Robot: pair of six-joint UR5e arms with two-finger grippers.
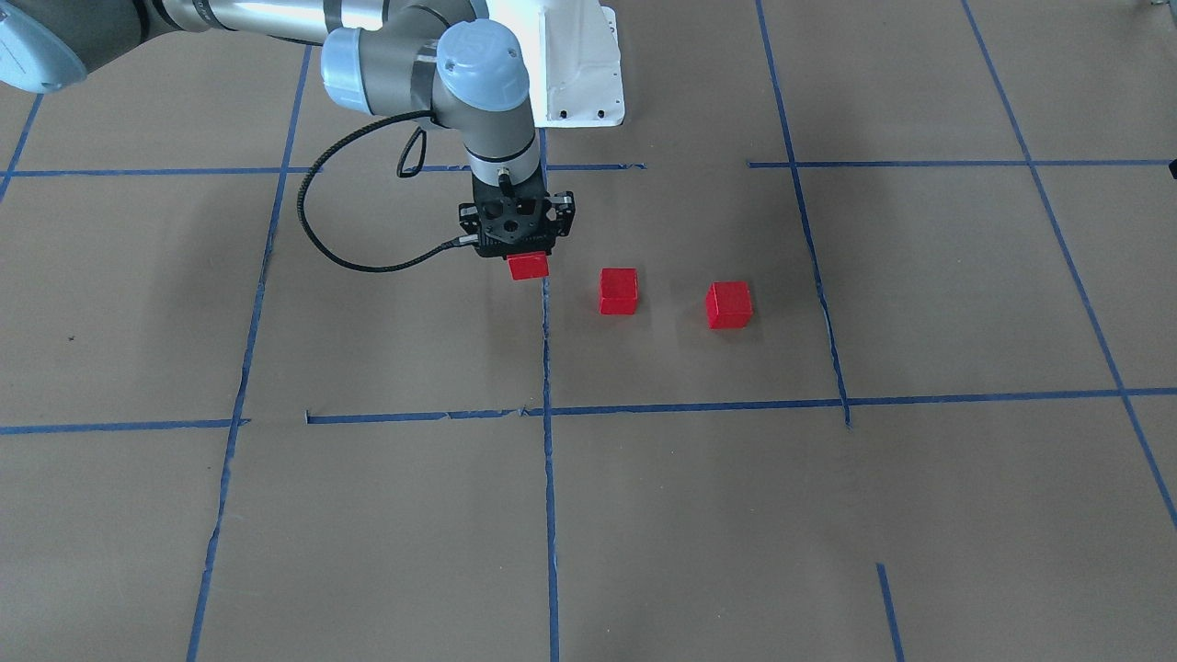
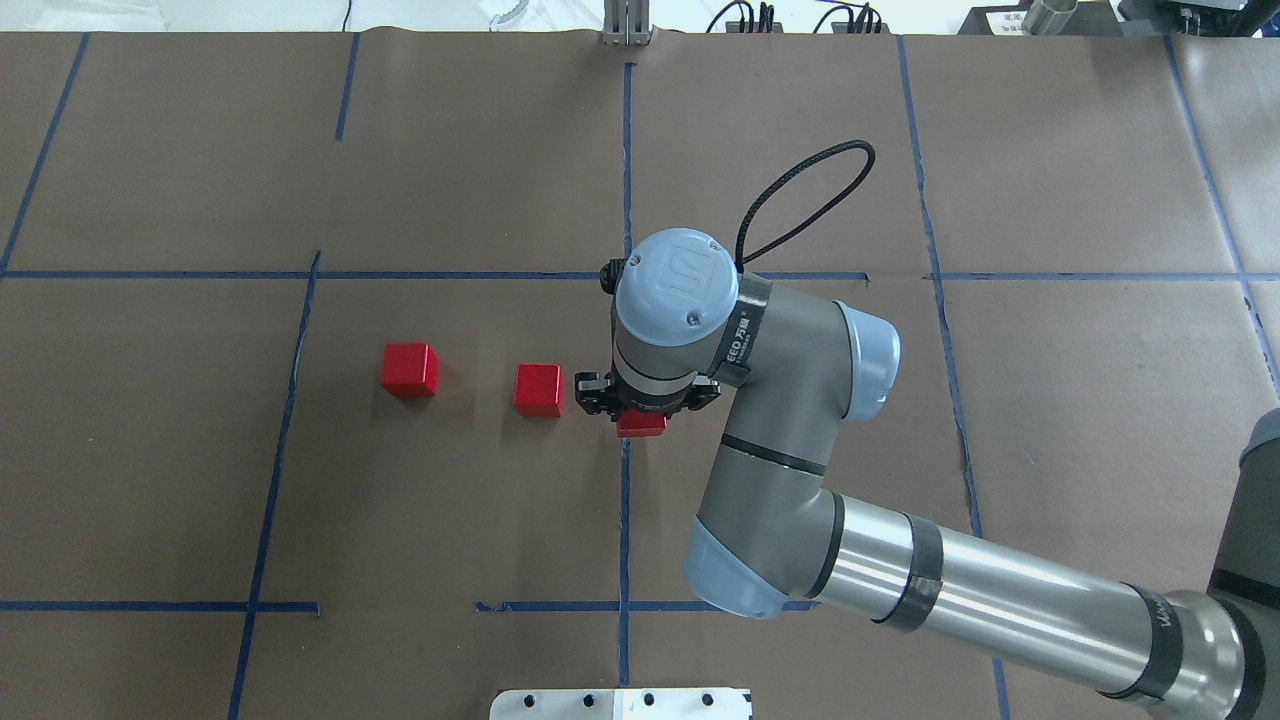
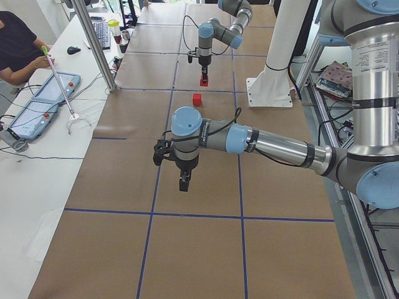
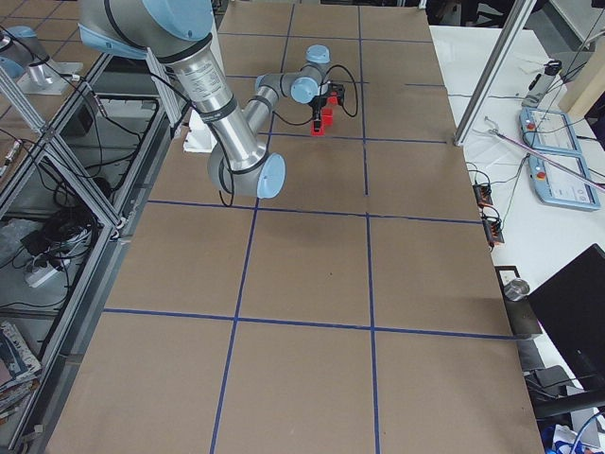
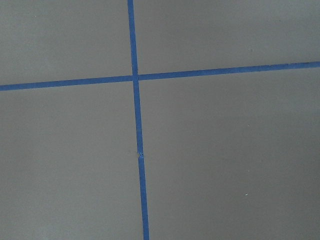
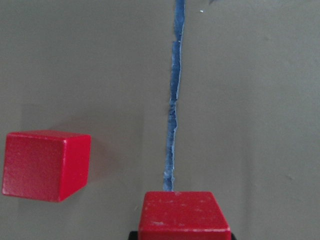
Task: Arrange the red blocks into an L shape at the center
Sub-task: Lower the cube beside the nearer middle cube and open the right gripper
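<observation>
My right gripper [image 1: 517, 246] points straight down at the table's centre and is shut on a red block [image 1: 529, 267], held low over the vertical blue tape line; the block also shows in the overhead view [image 2: 641, 425] and at the bottom of the right wrist view [image 6: 184, 216]. Two more red blocks lie flat in a row toward the robot's left: a near one [image 1: 619, 291] [image 2: 537, 389] [image 6: 46, 165] and a far one [image 1: 729, 304] [image 2: 410, 369]. My left gripper [image 3: 184, 182] hangs above bare paper far from the blocks; I cannot tell if it is open or shut.
Brown paper with a blue tape grid [image 1: 548, 515] covers the table. The white robot base [image 1: 579, 64] stands behind the blocks. A black cable loop [image 1: 317, 230] hangs off the right wrist. A side desk with a person [image 3: 19, 50] lies beyond the table edge.
</observation>
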